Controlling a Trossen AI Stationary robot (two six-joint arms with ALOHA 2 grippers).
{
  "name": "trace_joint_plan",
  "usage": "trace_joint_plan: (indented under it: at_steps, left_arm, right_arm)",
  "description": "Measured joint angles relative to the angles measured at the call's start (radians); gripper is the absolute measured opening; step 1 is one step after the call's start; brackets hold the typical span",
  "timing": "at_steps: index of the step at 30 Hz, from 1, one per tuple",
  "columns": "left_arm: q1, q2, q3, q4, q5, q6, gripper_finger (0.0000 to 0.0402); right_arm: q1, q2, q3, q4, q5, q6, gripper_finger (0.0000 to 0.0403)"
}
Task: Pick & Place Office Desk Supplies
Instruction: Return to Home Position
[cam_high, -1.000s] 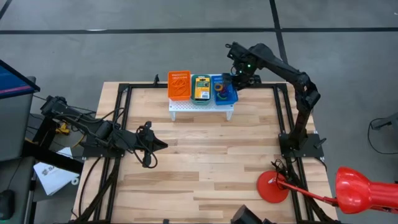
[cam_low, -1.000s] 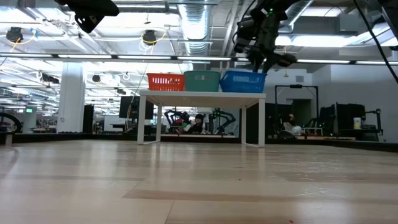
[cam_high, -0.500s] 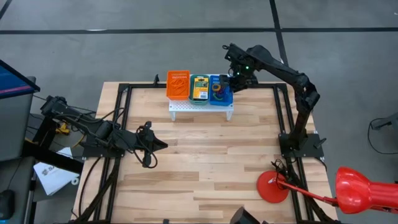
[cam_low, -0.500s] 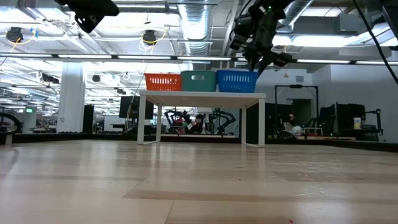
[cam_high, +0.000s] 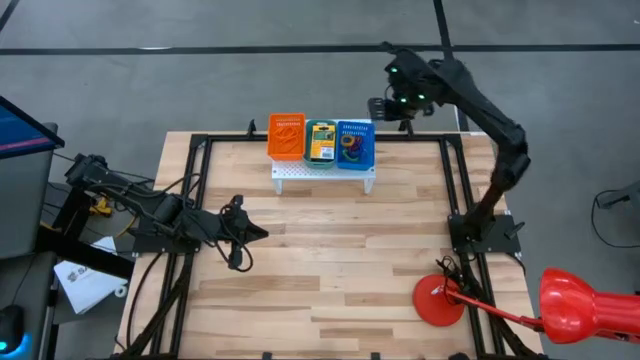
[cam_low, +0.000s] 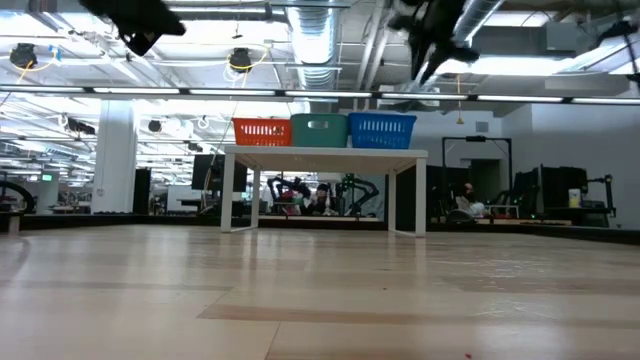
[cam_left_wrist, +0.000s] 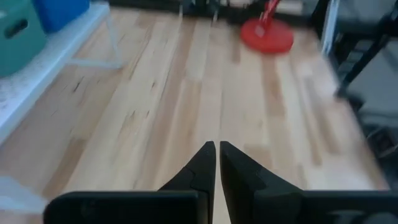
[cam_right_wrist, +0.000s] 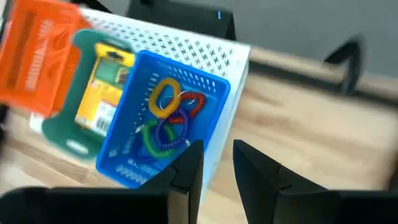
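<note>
Three small baskets stand in a row on the white perforated stand at the far middle of the table. The blue basket holds several coloured rubber-band loops. A yellow-and-green crayon box lies flat in the teal basket. The orange basket is the leftmost. My right gripper hangs above and beyond the blue basket's far right corner. Its fingers are slightly apart with nothing between them. My left gripper is shut and empty, over the table's left middle.
A red round disc with a red lamp arm sits at the near right corner. Black frame rails run along the table's left and right edges. Bare wood lies between the stand and the near edge.
My right gripper has risen and drawn back from the blue basket toward the table's far right corner, turning as it went. The row of baskets first slid a little toward the left on the stand, then stayed put.
</note>
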Motion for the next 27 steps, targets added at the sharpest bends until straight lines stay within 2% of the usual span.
trace_joint_plan:
  at_steps: [3,7,11,17,22,27]
  left_arm:
    - [-0.002,-0.018,-0.002,-0.101,-0.003,-0.007,0.0017]
    - [-0.018,-0.112,-0.060,-0.116,-0.061,-0.004,0.0017]
    - [-0.022,-0.313,-0.137,-0.103,-0.091,-0.011,0.0017]
    - [-0.035,-0.628,-0.282,-0.091,-0.045,0.006,0.0002]
    - [-0.022,-0.738,-0.377,0.098,0.036,0.179,0.0001]
    - [0.046,-0.702,-0.389,0.223,0.048,0.271,0.0001]
  right_arm:
    - [0.082,-0.072,0.000,-0.029,0.117,-0.078,0.0085]
    - [0.239,-0.156,0.000,-0.024,0.280,-0.091,0.0085]
    - [0.386,-0.220,0.000,-0.012,0.309,-0.084,0.0085]
    - [0.644,-0.271,-0.024,-0.026,0.420,-0.022,0.0082]
    - [0.794,-0.335,-0.209,0.032,0.491,0.071,0.0082]
    - [0.875,-0.417,-0.480,0.240,0.471,0.130,0.0082]
